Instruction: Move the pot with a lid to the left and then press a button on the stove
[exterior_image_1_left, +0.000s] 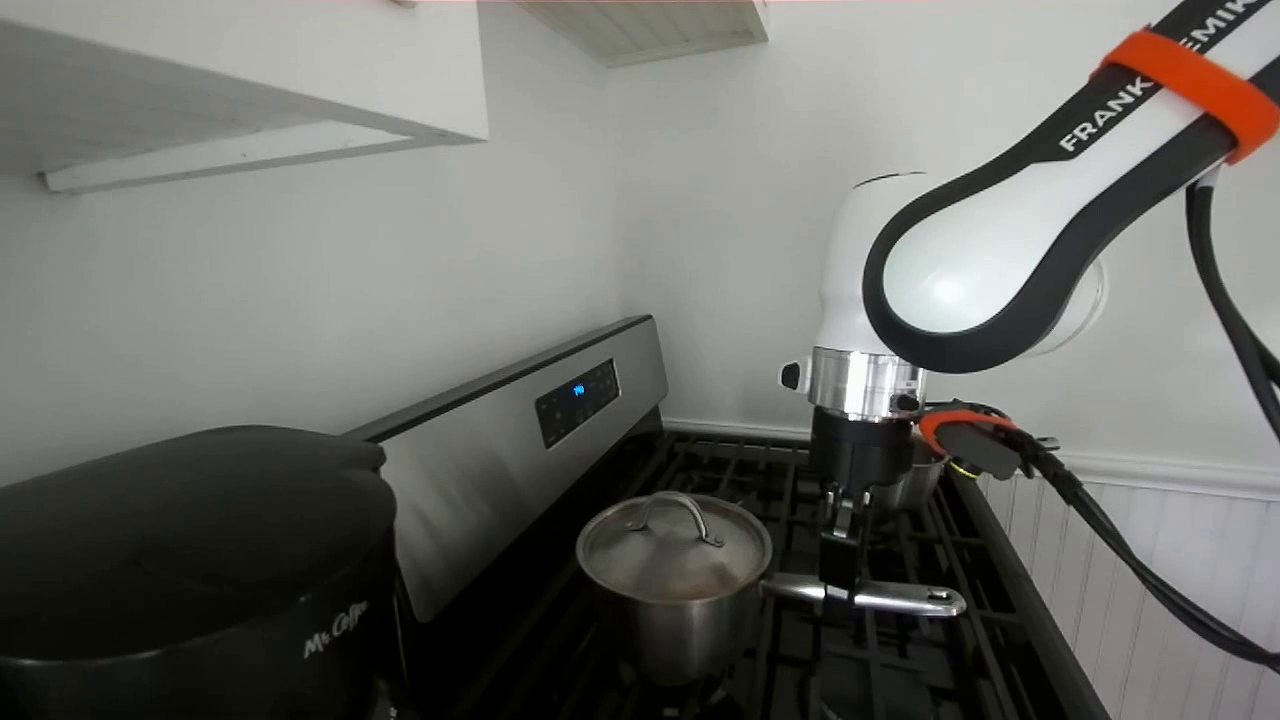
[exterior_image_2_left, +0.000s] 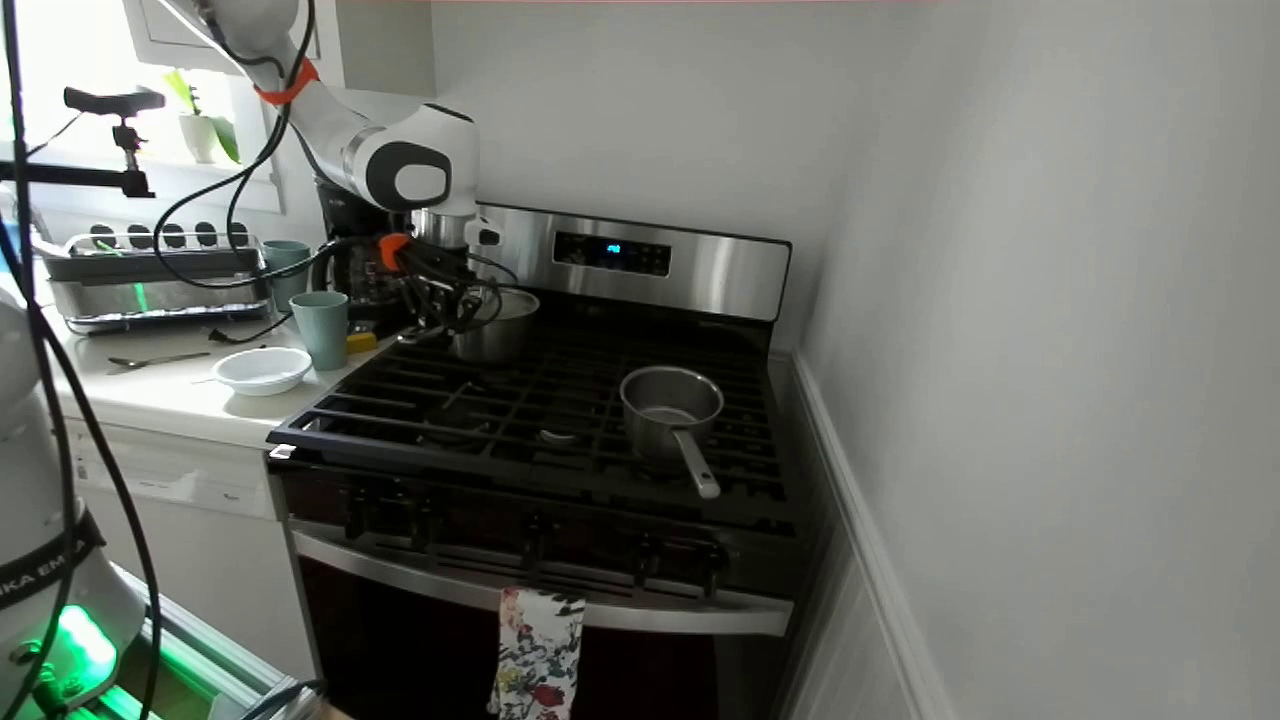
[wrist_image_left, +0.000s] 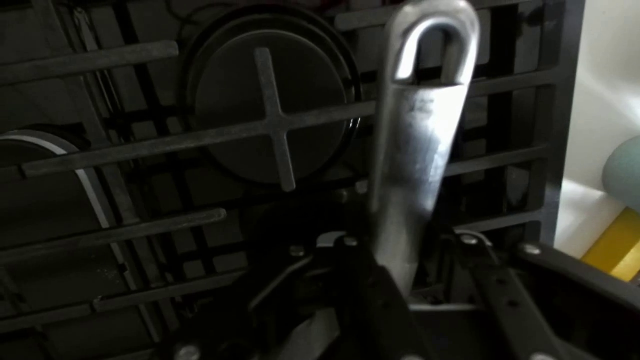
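The steel pot (exterior_image_1_left: 680, 640) stands on the black stove (exterior_image_2_left: 560, 420), on the back burner nearest the counter; it is partly hidden behind the gripper in an exterior view (exterior_image_2_left: 495, 342). Its round lid (exterior_image_1_left: 665, 565) sits level on it, with an arched handle on top. The long pot handle (exterior_image_1_left: 905, 598) points away from the back panel; it also shows in the wrist view (wrist_image_left: 422, 135). My gripper (exterior_image_1_left: 840, 592) points down around the handle. In the wrist view (wrist_image_left: 402, 215) its fingers look closed against both handle sides. The control panel (exterior_image_2_left: 612, 253) has a lit blue display.
A smaller lidless saucepan (exterior_image_2_left: 665, 435) stands on the burner near the side wall. The black coffee maker (exterior_image_1_left: 190, 540) stands beside the stove. On the counter are a green cup (exterior_image_2_left: 322, 330), a white bowl (exterior_image_2_left: 262, 372) and a yellow block (exterior_image_2_left: 361, 343).
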